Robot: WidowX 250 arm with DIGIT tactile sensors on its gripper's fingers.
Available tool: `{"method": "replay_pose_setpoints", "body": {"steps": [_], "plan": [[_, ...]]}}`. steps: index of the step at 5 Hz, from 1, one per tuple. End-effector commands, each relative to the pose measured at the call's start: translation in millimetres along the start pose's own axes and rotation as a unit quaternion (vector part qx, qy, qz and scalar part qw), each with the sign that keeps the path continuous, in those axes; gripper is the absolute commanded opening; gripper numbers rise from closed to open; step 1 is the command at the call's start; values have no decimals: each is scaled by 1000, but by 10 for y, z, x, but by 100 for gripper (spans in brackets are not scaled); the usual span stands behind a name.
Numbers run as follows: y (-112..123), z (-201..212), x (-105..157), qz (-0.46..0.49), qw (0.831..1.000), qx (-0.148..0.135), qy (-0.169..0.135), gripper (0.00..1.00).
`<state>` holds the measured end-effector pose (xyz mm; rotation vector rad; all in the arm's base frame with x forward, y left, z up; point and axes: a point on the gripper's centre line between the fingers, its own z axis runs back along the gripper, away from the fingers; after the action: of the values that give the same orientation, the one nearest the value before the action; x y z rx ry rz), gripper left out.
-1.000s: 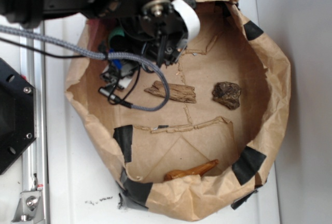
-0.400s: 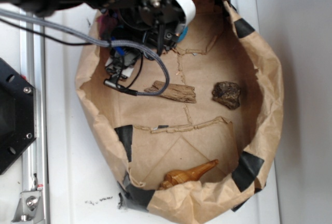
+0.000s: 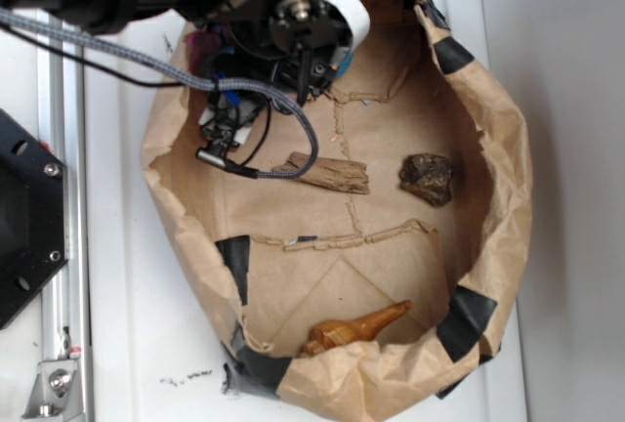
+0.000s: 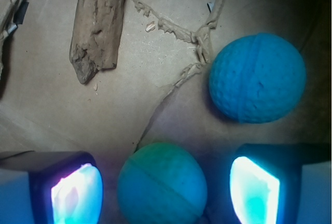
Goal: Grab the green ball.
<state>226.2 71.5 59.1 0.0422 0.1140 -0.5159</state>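
Observation:
In the wrist view the green ball [image 4: 162,183] lies on the brown paper floor between my two glowing fingers [image 4: 77,195], with a small gap on each side. My gripper [image 4: 165,189] is open around it and neither pad touches it. The blue ball [image 4: 257,78] rests a little beyond, to the right. In the exterior view the arm and gripper [image 3: 234,114] reach into the back left of the paper basin, and the green ball is hidden under them, while an edge of the blue ball shows.
The crumpled paper basin [image 3: 508,197] has raised walls patched with black tape. Inside lie a piece of bark [image 3: 327,174] [image 4: 98,22], a dark rock [image 3: 427,179] and a brown shell-shaped piece [image 3: 356,328]. A braided cable [image 3: 283,109] loops near the bark.
The arm has shifted only a little, and the basin's walls have changed shape. A green patch seen beside the arm a second ago is now covered.

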Motion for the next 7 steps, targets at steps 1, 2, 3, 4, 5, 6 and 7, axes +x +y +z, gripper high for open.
{"method": "replay_pose_setpoints", "body": {"steps": [1,2,3,4,5,6,7], "plan": [[-56,-176,-14,14,999,-31,-10,100],[-142,-512,-78,15,999,-19,-29,100],[-280,-581,-124,7,999,-26,-36,100],[-303,-586,-137,8,999,-26,-42,59],[-300,-573,-129,14,999,-24,-40,0],[-299,-571,-128,15,999,-25,-40,0],[-300,-549,-127,18,999,-20,-40,0]]}}
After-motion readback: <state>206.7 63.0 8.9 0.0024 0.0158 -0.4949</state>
